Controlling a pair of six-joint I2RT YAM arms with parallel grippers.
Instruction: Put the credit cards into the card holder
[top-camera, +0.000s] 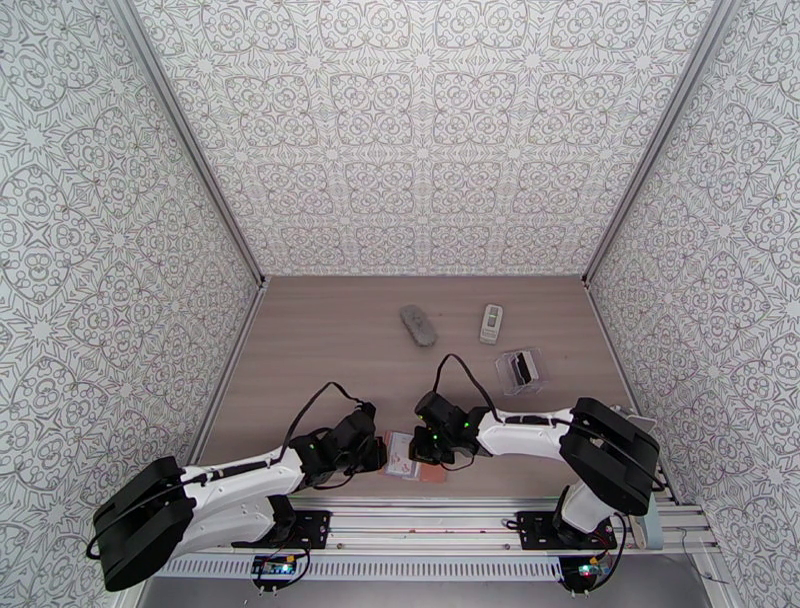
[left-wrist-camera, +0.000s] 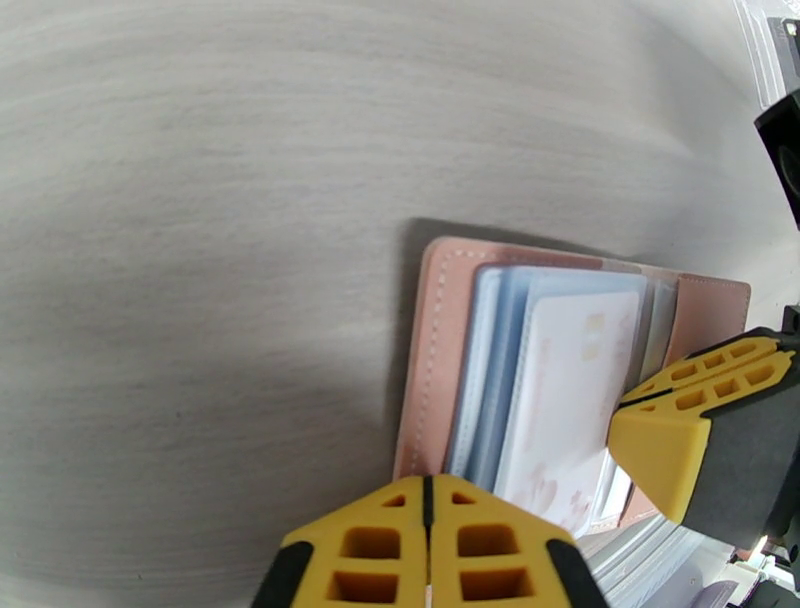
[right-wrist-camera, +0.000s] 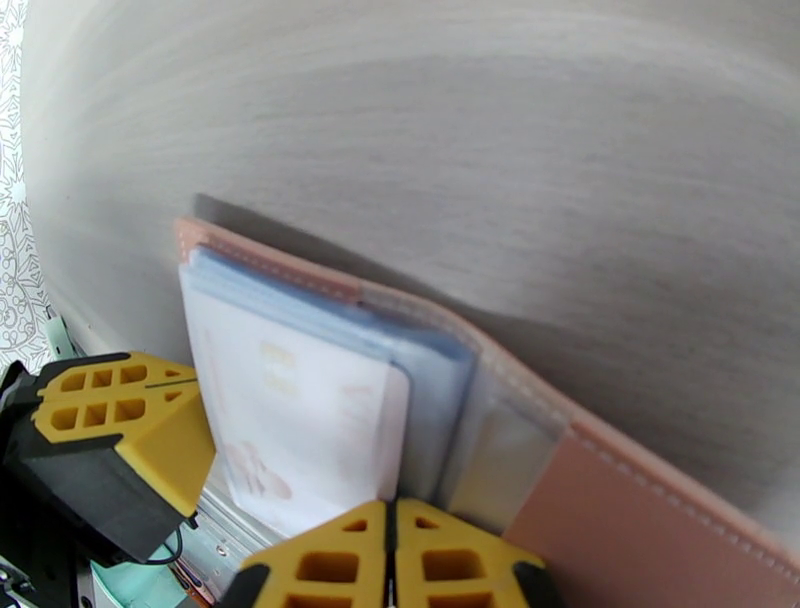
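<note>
The pink card holder (top-camera: 404, 456) lies open at the table's 6 o'clock edge, with a pale card (left-wrist-camera: 565, 400) in its clear sleeves. The left gripper (left-wrist-camera: 430, 500) and right gripper (right-wrist-camera: 390, 522) each have their fingers pressed together. Whether they pinch a sleeve is cut off.

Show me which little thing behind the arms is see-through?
The clear box, farthest right; the grey oblong and the pale stick beside it are solid.
</note>
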